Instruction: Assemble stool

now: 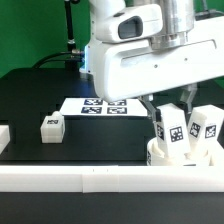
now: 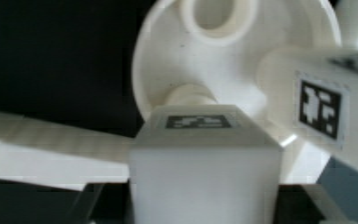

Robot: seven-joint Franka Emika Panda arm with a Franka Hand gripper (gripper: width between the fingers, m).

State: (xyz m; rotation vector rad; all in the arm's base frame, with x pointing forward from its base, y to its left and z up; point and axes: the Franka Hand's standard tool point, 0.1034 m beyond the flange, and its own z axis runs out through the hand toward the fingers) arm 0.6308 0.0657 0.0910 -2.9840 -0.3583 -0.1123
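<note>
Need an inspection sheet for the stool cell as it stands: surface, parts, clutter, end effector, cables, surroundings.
Surface: black table; the marker board lies flat on it, and a white border rail runs along the near edge.
Job's things: seat disc at the exterior view's right, with first leg and second leg standing up from it; how firmly they are seated cannot be told. Third leg lies loose at the exterior view's left.
Clutter: nothing seen.
End effector: just above the two standing legs; shut on one of them.
Cables: one dark cable behind the table.
Surroundings: green backdrop.
</note>
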